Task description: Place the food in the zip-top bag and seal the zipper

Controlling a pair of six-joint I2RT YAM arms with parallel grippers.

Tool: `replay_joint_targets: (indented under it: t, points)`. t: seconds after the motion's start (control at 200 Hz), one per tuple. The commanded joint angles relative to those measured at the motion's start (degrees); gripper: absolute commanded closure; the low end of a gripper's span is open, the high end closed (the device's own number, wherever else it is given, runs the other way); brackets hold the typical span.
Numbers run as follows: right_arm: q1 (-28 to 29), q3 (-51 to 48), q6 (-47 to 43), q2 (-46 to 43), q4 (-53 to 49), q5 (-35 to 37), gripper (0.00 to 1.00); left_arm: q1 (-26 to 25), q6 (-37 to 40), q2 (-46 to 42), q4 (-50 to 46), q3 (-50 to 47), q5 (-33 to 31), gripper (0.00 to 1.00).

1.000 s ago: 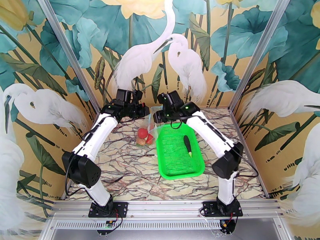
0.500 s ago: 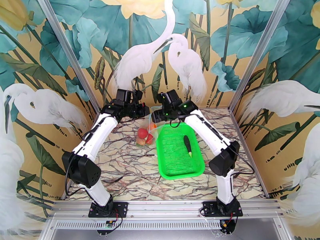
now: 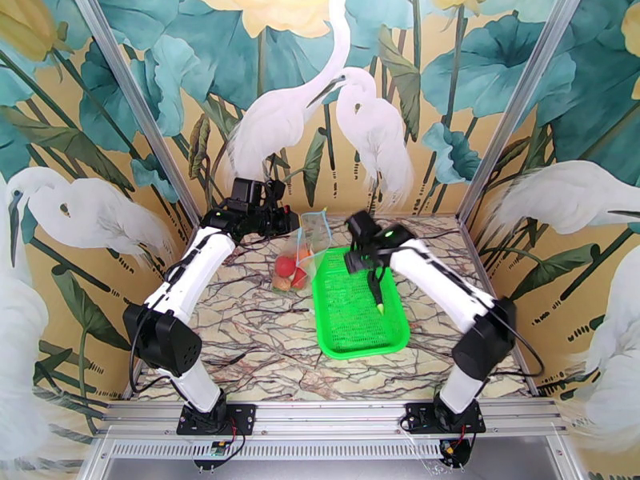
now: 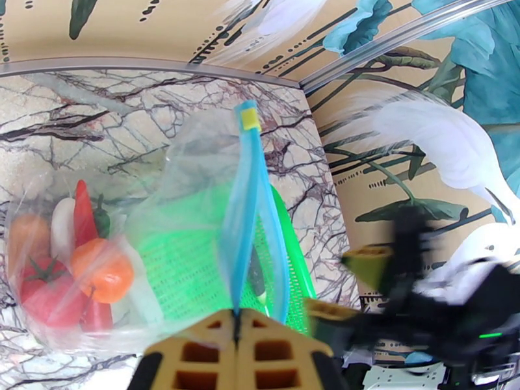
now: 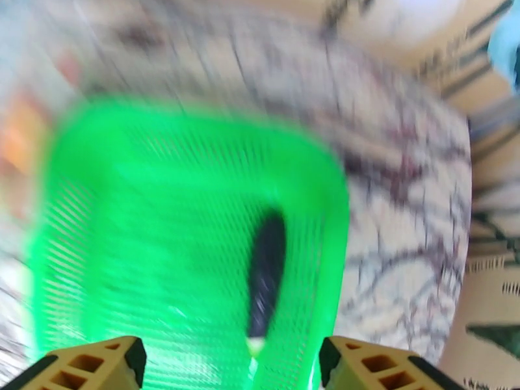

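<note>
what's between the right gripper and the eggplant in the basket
Nothing stands between them: in the right wrist view the open right gripper faces the eggplant across the bare mesh of the green basket.

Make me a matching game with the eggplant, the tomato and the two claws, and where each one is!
1. eggplant
2. tomato
3. left claw
4. right claw

A. open over the green basket
B. inside the clear bag
C. lying in the green basket
D. pinching the blue zipper

Pairs: 1-C, 2-B, 3-D, 4-A
</note>
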Motion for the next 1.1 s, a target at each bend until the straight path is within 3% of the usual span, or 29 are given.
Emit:
replay_joint_targets:
  t: [0.0, 0.44, 0.795, 0.88, 1.095]
  points:
    - [0.0, -2.9, 2.2, 3.0, -1.0, 2.3, 0.23, 0.5, 1.3, -1.4, -1.2, 1.2, 0.6, 1.0]
    - [-1.9, 2.1, 4.4, 16.7, -1.3, 0.6, 0.19, 0.6, 2.0, -1.9, -2.2, 0.6, 0.5, 1.0]
    - [-3.2, 5.0, 6.1, 21.6, -0.5, -1.9, 0.19, 1.6, 2.8, -1.9, -3.4, 0.8, 0.5, 1.0]
    - [-3.7, 5.3, 6.6, 22.7, 0.0, -4.1, 0.14, 1.8, 3.0, -1.6, -3.7, 1.1, 0.8, 1.0]
    - [-5.1, 3.9, 6.2, 22.5, 4.6, -15.5, 0.15, 2.4, 3.6, -0.6, -4.8, 2.6, 1.2, 1.0]
